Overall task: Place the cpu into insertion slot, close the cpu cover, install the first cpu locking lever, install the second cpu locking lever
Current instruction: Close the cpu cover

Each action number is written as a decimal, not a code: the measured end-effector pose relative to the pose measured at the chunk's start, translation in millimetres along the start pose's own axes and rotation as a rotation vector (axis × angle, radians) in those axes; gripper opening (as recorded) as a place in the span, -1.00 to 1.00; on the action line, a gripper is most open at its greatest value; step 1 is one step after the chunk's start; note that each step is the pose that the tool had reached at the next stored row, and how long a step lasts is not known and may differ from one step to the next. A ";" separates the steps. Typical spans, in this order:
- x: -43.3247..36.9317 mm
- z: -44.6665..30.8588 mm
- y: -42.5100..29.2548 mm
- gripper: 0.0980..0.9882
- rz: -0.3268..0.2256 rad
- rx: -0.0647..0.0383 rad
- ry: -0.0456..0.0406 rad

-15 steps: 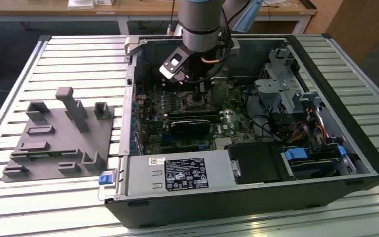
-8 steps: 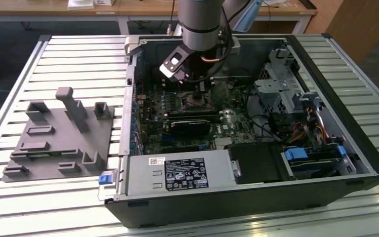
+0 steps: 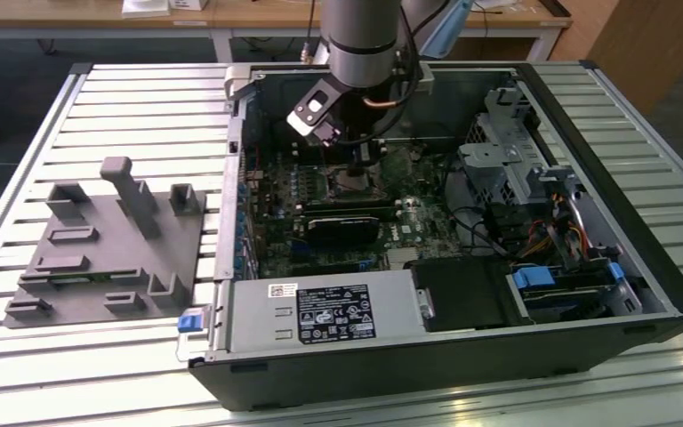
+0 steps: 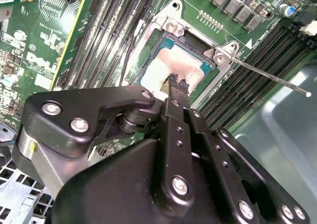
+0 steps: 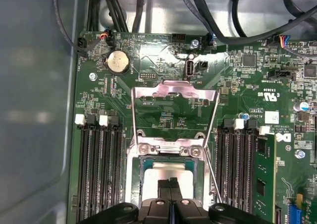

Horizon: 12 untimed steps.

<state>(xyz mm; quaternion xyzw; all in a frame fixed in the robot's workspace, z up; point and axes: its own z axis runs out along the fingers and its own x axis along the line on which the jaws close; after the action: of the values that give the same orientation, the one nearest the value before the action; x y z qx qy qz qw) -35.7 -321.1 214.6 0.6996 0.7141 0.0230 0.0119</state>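
The gripper point(image 4: 177, 84) has its fingers together, tips at the cpu point(image 4: 171, 63) lying in the insertion slot point(image 4: 166, 26). The cpu cover point(image 5: 173, 91) stands swung open.

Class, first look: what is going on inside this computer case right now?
The robot's shut claw has its tips down on the small square silvery-grey cpu, which sits in the metal-rimmed insertion slot on the green circuit board. The thin silvery square-frame cpu cover lies flipped open, not yet closed.
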 end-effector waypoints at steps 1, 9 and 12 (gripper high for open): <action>0.0 -1.1 0.1 -0.95 0.000 0.000 0.0000; 0.2 -14.7 0.7 -0.95 0.000 0.003 0.0001; 0.3 -21.3 1.1 -0.95 0.000 0.004 0.0000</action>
<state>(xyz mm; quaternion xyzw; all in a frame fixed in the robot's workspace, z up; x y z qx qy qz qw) -35.7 -321.1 235.9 0.6996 0.7141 0.0215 0.0104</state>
